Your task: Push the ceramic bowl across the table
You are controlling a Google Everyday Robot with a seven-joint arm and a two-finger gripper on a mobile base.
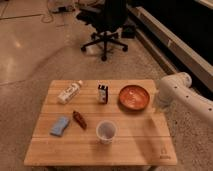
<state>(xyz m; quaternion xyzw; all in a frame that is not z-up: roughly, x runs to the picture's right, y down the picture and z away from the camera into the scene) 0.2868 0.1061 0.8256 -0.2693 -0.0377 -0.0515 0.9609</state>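
Observation:
The ceramic bowl [134, 96] is wide, shallow and glossy orange-red, and sits upright near the far right corner of the light-wood plank table [130, 147]. My white arm reaches in from the right. The gripper [161, 101] hangs at the table's right edge, just right of the bowl and about level with it. It does not touch the bowl.
On the table are a white bottle [70, 91] lying at the far left, a small dark can [102, 93], a brown packet [79, 119], a blue sponge [60, 125] and a translucent plastic cup [106, 131] near the front. A black office chair [105, 25] stands on the floor behind.

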